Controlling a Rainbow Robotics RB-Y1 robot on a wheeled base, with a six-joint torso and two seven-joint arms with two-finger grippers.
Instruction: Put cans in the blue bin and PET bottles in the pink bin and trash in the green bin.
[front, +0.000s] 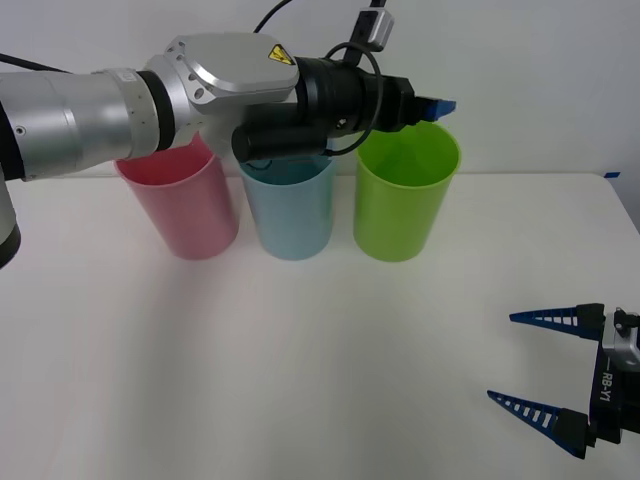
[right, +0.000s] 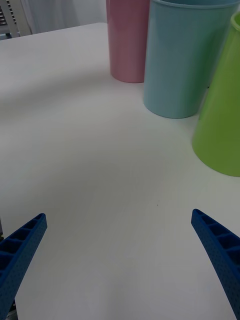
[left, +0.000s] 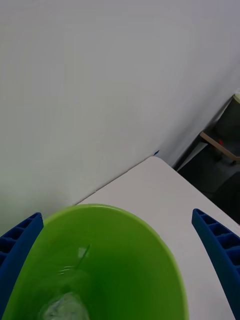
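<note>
Left hand (front: 432, 108) wide, empty, over green bin (front: 405, 200) | trash (left: 62, 306) lies inside | step: release done | next: withdraw | right hand (front: 548, 368) wide, low over tabletop (front: 300, 370)

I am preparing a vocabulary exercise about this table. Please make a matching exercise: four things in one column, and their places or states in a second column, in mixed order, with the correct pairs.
Things:
1. pink bin
2. blue bin
3. trash
4. right gripper

Places or states:
A. inside the green bin
B. open, low at the table's near right
C. middle of the row
D. left end of the row

Pairs: 1-D, 2-C, 3-A, 4-B
</note>
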